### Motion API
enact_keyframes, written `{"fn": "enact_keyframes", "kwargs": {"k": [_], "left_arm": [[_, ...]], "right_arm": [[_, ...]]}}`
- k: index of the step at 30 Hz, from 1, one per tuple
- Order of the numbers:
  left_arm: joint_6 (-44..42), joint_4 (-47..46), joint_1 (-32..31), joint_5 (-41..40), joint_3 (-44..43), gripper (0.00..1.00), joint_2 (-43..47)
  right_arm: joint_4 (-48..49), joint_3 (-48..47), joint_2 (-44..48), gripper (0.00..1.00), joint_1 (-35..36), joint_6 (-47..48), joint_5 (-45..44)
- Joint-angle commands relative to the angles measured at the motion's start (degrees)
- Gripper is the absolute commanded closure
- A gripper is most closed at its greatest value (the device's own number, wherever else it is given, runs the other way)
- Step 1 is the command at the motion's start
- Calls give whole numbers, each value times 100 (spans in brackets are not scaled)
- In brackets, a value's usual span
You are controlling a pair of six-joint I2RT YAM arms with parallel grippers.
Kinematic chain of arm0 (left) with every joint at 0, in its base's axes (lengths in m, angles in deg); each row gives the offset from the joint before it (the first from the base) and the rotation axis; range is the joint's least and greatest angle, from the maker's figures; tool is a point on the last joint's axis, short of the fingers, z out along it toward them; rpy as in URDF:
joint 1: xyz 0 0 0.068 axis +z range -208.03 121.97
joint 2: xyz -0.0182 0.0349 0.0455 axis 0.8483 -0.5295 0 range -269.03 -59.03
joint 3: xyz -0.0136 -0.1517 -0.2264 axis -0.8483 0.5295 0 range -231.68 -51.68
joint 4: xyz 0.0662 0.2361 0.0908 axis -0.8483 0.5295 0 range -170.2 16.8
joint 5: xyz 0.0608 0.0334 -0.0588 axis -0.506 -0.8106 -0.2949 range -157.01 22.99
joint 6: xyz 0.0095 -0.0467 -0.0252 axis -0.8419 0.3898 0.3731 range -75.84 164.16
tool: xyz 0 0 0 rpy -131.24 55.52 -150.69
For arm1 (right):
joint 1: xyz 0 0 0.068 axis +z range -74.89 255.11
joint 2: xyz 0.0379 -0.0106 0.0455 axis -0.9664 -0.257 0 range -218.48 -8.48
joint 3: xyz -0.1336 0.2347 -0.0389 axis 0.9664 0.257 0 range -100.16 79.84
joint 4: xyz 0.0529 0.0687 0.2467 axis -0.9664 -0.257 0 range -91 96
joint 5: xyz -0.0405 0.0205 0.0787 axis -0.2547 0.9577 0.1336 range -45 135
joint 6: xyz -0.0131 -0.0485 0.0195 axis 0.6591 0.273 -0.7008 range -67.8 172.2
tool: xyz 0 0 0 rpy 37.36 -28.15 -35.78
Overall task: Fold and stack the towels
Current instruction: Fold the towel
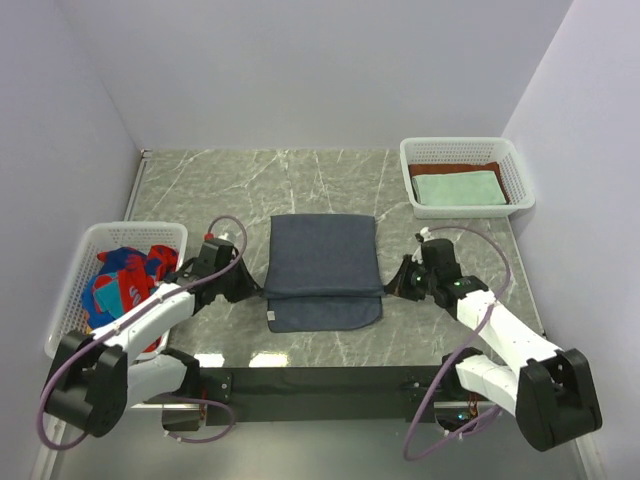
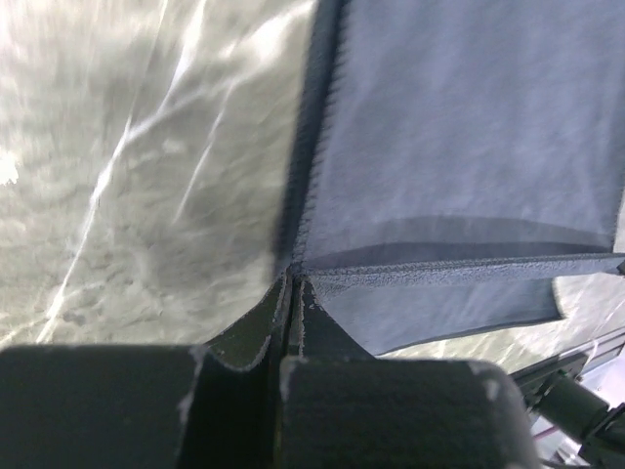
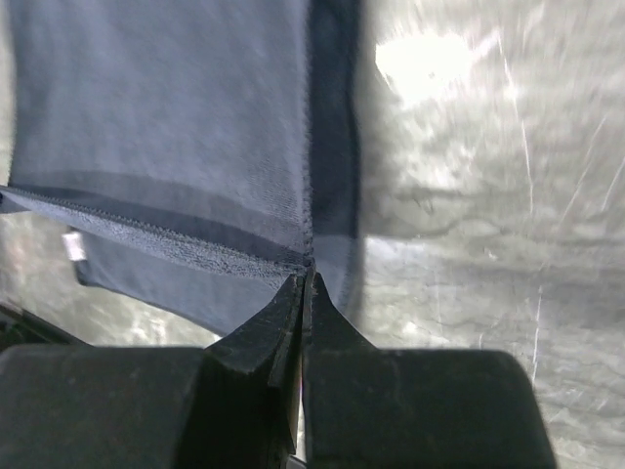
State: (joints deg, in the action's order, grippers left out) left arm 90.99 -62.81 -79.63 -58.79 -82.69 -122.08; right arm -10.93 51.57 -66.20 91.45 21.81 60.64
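Slate-blue towel [image 1: 322, 262] lies mid-surface, close to the near edge. Top layer doubled over; lower layer and a white tag [image 1: 270, 319] show beyond it. Left pincer [image 1: 258, 288] and right pincer [image 1: 390, 288] each clamped on a fold corner. Left edge: patterned towels [image 1: 125, 280] in basket [image 1: 130, 228]. Far right corner: mint towel [image 1: 458, 187] over rust towel [image 1: 500, 167] in second basket [image 1: 460, 143].

Overhead view looking down; wrist views close, sharing dark towel [image 1: 323, 255]
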Motion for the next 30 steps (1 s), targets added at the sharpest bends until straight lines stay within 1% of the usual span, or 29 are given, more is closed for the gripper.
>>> {"fn": "enact_keyframes", "kwargs": {"k": [1, 4, 8, 11, 12, 13, 14, 15, 16, 17, 18, 19, 20, 21, 23, 24, 25, 27, 30], "left_arm": [[10, -218, 69, -366, 261, 99, -260], [72, -350, -1, -375, 376, 99, -436], [142, -385, -159, -445, 472, 99, -498], [195, -368, -239, -506, 534, 97, -489], [212, -350, -256, -515, 551, 95, -481], [213, -324, -274, -515, 560, 91, -437], [239, -237, -291, -524, 560, 88, -393], [248, -157, -300, -533, 552, 86, -340], [283, -96, -326, -542, 543, 81, -157], [274, 53, -344, -516, 517, 79, -42], [265, 150, -362, -524, 482, 71, 107], [239, 264, -371, -541, 438, 56, 422], [213, 404, -379, -568, 298, 49, 581], [187, 658, -371, -629, 227, 36, 748], [37, 897, -371, -717, -53, 29, 1179], [-33, 1055, -371, -796, -142, 26, 1311], [-147, 1108, -379, -805, -221, 25, 1486], [-244, 1135, -371, -805, -388, 24, 1611], [-402, 995, -379, -805, -398, 25, 1585]], "right_arm": [[269, 225, -240, 100, -78, -19, -492], [401, 304, -573, 100, -69, -37, -457], [454, 349, -662, 100, -43, -28, -413], [445, 384, -671, 98, -34, -11, -386], [427, 384, -662, 94, -43, -2, -360], [418, 393, -636, 92, -43, 7, -273], [401, 393, -601, 90, -34, 59, -228], [323, 401, -549, 80, -25, 77, -184], [296, 393, -461, 72, -17, 86, -140], [261, 367, -243, 66, 9, 112, -10], [104, 331, -110, 54, 45, 139, -8], [-20, 166, 126, 48, 97, 182, -43], [-160, 60, 224, 44, 141, 331, -148], [-414, -54, 321, 39, 281, 437, -218], [-644, -459, 454, 35, 501, 743, -359], [-784, -599, 454, 34, 824, 824, -612], [-838, -844, 358, 34, 958, 894, -736], [-865, -1048, 165, 33, 1248, 1114, -904], [-777, -1408, -485, 33, 1670, 1474, -721]]}}
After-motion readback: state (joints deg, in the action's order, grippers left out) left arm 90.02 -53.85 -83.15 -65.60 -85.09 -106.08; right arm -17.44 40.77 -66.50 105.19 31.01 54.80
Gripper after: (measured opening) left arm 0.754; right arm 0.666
